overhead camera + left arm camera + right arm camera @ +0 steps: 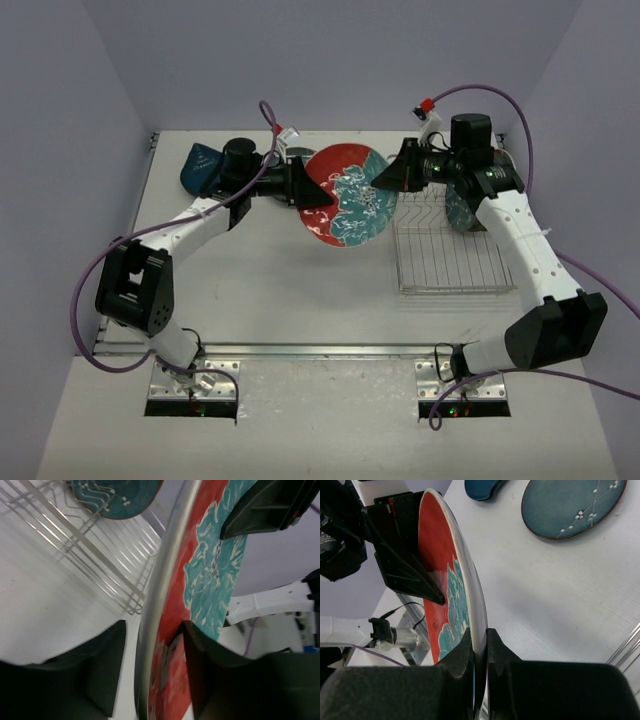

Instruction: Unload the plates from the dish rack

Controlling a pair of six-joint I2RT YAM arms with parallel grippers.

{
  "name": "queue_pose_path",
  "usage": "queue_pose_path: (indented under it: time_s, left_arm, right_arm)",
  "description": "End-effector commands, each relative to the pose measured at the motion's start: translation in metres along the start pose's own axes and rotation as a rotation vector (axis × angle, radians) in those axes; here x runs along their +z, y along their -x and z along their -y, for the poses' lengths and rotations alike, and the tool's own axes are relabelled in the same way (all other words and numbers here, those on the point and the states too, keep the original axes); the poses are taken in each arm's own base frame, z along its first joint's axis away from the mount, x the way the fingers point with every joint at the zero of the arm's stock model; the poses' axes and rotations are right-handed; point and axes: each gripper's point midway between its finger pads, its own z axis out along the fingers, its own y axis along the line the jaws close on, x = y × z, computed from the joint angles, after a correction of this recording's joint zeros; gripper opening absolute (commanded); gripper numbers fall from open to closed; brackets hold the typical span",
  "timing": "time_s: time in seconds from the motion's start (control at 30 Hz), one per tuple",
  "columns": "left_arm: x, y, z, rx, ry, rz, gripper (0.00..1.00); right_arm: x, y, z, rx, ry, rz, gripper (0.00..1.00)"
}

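A red-rimmed plate (345, 195) with a teal floral centre hangs on edge above the table, left of the dish rack (450, 250). My right gripper (381, 180) is shut on its right rim, and both pads press the rim in the right wrist view (479, 632). My left gripper (318, 190) straddles the plate's left rim with its jaws open. In the left wrist view (152, 630) one finger (200, 670) touches the red face and the other stands apart from the back. A teal plate (462, 210) stands upright in the rack, and it also shows in the left wrist view (115, 497).
A dark blue plate (200, 168) lies at the table's back left, partly under my left arm. Another dark blue plate with pale markings (570, 505) lies flat on the table beneath the held plate. The rack's wire grid (100, 555) stands at the right.
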Motion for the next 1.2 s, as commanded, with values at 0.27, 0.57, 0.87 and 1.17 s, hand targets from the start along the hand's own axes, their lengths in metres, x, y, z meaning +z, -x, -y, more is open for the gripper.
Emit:
queue_pose_path:
  time_s: [0.27, 0.57, 0.87, 1.17]
  left_arm:
    - [-0.009, 0.006, -0.008, -0.083, -0.114, 0.007, 0.0]
    - [-0.076, 0.087, -0.154, -0.163, 0.263, 0.28, 0.0]
    - [-0.089, 0.114, -0.236, -0.177, 0.417, 0.366, 0.0]
    - [-0.084, 0.114, -0.279, -0.212, 0.467, 0.372, 0.0]
  right_arm:
    - [0.002, 0.029, 0.007, -0.052, -0.083, 0.1, 0.32]
    - [-0.02, 0.02, 0.068, -0.033, -0.382, 0.127, 0.99]
    - [-0.029, 0.003, 0.081, -0.045, -0.442, 0.114, 0.99]
    - [-0.033, 0.001, 0.084, -0.058, -0.46, 0.112, 0.99]
